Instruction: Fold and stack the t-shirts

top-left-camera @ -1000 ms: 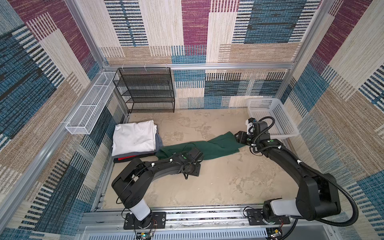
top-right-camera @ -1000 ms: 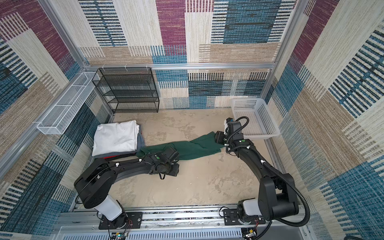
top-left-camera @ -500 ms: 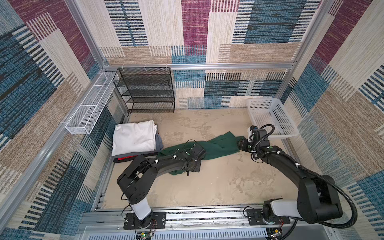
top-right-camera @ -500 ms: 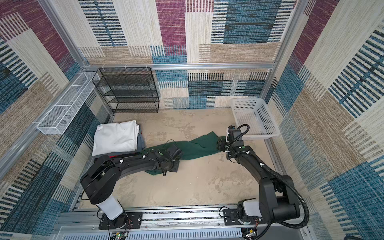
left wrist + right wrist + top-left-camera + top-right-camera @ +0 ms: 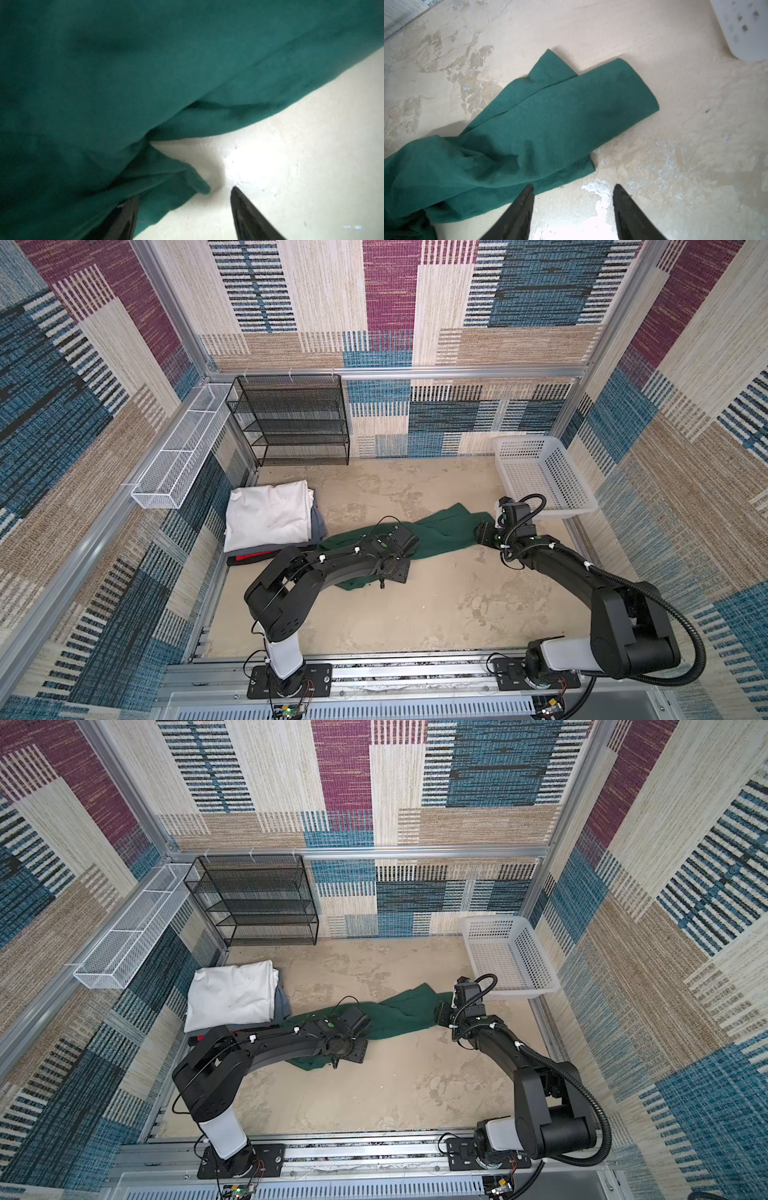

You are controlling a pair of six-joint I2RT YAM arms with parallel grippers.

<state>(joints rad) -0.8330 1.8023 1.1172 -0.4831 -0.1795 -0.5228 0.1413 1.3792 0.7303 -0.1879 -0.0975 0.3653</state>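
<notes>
A dark green t-shirt (image 5: 446, 531) (image 5: 399, 1011) lies crumpled in a long strip across the middle of the table. My left gripper (image 5: 388, 572) (image 5: 185, 193) hangs low over its left end and is open. A loose green hem (image 5: 197, 182) lies between the fingers, and cloth covers part of one finger (image 5: 126, 216). My right gripper (image 5: 484, 533) (image 5: 574, 185) is open over bare table, just off the shirt's right end (image 5: 571, 116). At the left sits a stack of folded t-shirts: white (image 5: 270, 516) on top, then grey (image 5: 319, 524), then black and red (image 5: 249, 558).
A white plastic basket (image 5: 540, 472) stands at the back right, close behind my right arm. A black mesh rack (image 5: 291, 423) stands against the back wall. A white wire tray (image 5: 183, 448) hangs on the left wall.
My left gripper shut on the green cloth, drew a fold toward the front and has opened again. My right gripper came forward and down to the shirt's right end.
</notes>
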